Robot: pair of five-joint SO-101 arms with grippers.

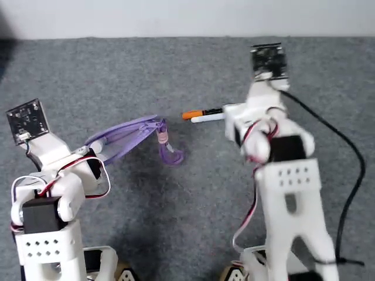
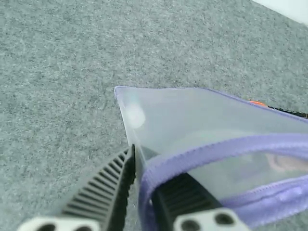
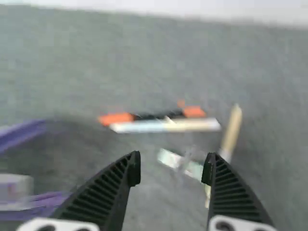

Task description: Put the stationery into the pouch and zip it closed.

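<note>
I am holding the pouch (image 1: 126, 136) at 9 o'clock, my left gripper (image 2: 144, 171) pinching its purple rim; its contents are too blurred to tell. My right gripper (image 3: 171, 166) is hanging spread at 1 o'clock near an orange marker (image 3: 149, 117) and a white pen (image 3: 163, 126); up close, a pencil (image 3: 231, 127) is lying beside them.

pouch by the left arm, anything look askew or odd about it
The pouch is pinched at one end by the left gripper, so it sits slanted, mouth gaping, its strap trailing on the carpet. The pens lie outside it, ahead of the open right gripper.
</note>
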